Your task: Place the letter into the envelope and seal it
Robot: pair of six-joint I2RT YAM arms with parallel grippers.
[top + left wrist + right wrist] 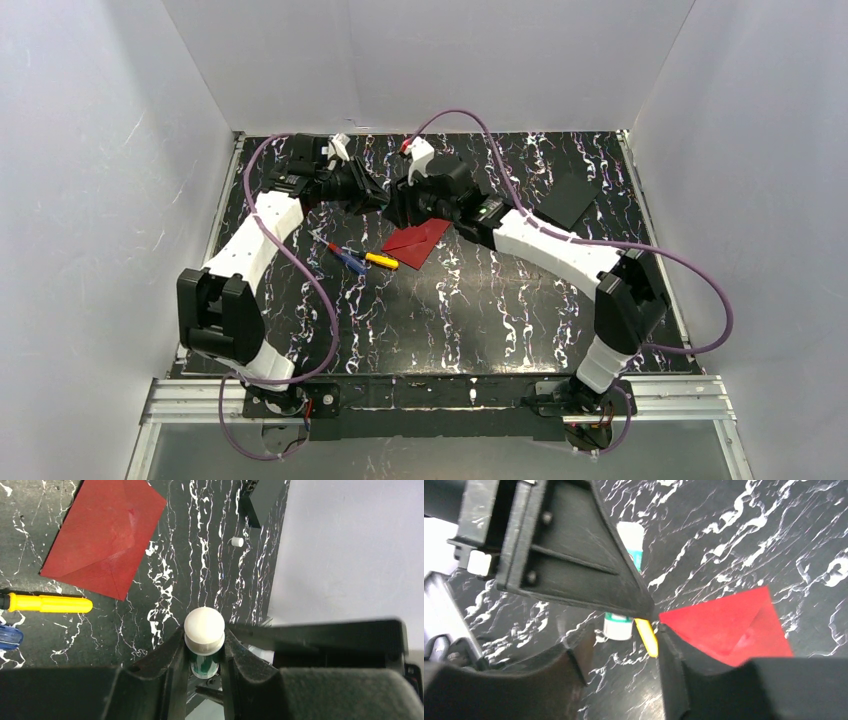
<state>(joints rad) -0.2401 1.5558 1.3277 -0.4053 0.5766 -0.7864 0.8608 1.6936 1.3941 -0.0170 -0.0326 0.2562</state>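
Two claws meet: my left claw (375,197) pinches the glue stick (202,666), my right claw (620,645) gapes beside it. The envelope (102,535) lies upper left in the left wrist view, letter unseen. Sealing step, I judge; next, grip the cap (204,625) squarely.

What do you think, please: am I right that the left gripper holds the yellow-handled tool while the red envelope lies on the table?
Not quite. The left gripper is shut on a white-capped glue stick, not the yellow-handled tool, which lies on the table near the envelope. The left wrist view shows this. The red envelope does lie on the table.
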